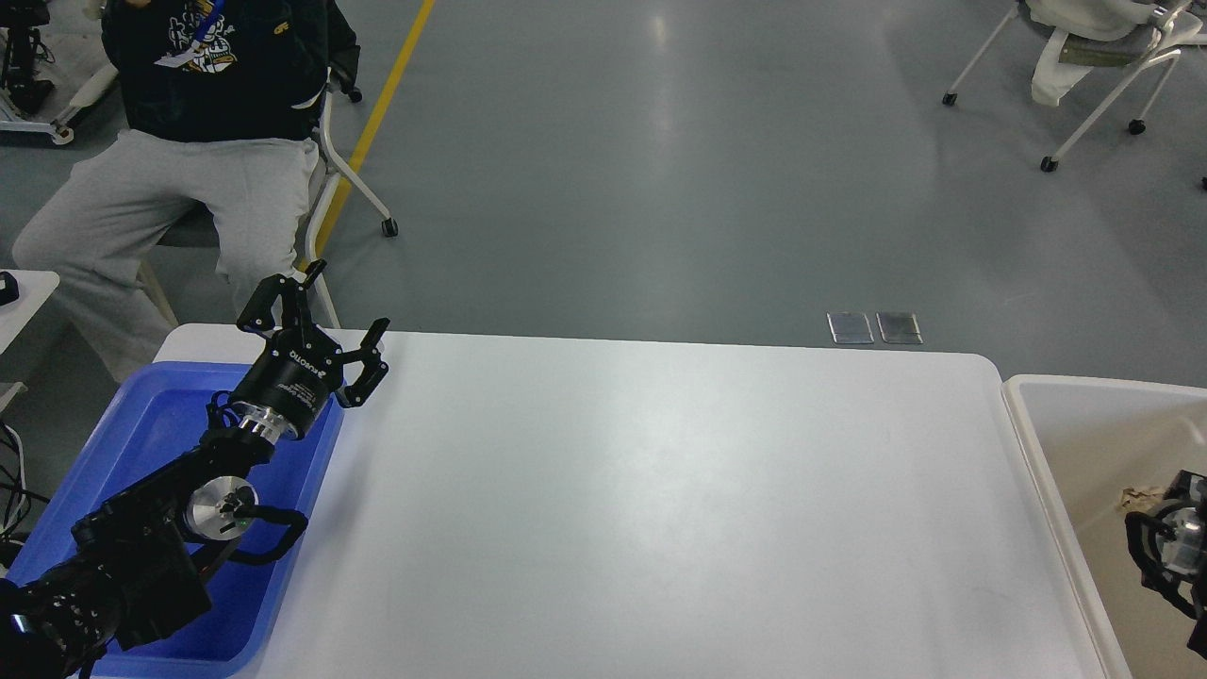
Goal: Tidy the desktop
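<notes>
- Stretching across the middle of the head view, the white counter [660,490] is the desktop of the task: a wide, smooth, faintly glossy top with rounded corners, running from the blue tray on the left to the beige bin on the right.
- The blue plastic tray [151,424] lies on the counter's left end, its long side running toward the lower edge of the view.
- The left arm comes in from the lower left and passes above the tray.
- The left gripper [341,316] hangs over the tray's far right corner and the counter's far left edge, its two black fingers spread wide apart with nothing between them.
- The beige bin [1047,471] stands just beside the counter's right edge, with a small crumpled scrap [1139,497] showing inside it.
- The right arm shows only as a dark cluster at the right edge, over the bin; the right gripper [1174,542] is too dark and cut off for me to tell whether its fingers are apart or together.
- Beyond the counter's far left corner a person [179,179] in grey trousers and a black printed top sits on a chair.
- A white wheeled chair [1094,66] stands on the grey floor at the upper right, well apart from the counter.
- Two small metal floor plates [874,327] lie side by side just past the counter's far edge.
- A yellow line [377,123] runs along the floor at the upper left.
</notes>
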`<act>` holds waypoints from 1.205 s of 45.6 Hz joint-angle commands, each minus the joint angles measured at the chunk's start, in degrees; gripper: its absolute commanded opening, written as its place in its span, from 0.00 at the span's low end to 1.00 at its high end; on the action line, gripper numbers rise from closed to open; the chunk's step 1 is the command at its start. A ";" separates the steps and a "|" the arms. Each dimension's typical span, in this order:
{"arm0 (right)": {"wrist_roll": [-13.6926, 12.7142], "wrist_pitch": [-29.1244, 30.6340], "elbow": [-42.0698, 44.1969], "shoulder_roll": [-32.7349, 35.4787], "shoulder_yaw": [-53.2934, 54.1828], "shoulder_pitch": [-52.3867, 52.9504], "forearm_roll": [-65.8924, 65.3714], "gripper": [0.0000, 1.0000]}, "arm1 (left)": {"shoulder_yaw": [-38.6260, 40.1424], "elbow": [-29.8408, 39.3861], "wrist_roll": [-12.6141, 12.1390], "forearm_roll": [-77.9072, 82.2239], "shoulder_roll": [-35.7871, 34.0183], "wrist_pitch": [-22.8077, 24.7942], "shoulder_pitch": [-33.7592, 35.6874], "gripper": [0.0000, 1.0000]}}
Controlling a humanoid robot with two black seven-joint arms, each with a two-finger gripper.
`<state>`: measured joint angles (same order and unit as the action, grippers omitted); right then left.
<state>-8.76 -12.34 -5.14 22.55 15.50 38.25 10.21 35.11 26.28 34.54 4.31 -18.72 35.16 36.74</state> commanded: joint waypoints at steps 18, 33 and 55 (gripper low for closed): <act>0.23 -0.05 1.27 1.44 2.78 -1.52 -0.02 1.00 | 0.04 0.00 0.00 0.00 0.00 0.00 0.00 1.00; 0.32 0.30 0.83 1.36 3.66 7.53 -0.02 1.00 | 0.04 0.00 0.00 0.00 0.00 0.00 -0.09 1.00; 0.23 27.27 -13.13 0.57 29.59 14.22 0.86 1.00 | -0.05 0.00 0.09 0.00 0.00 0.00 -0.09 1.00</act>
<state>-8.46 1.82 -9.28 23.81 32.53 50.76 10.94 35.09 26.27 34.59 4.31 -18.72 35.16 36.65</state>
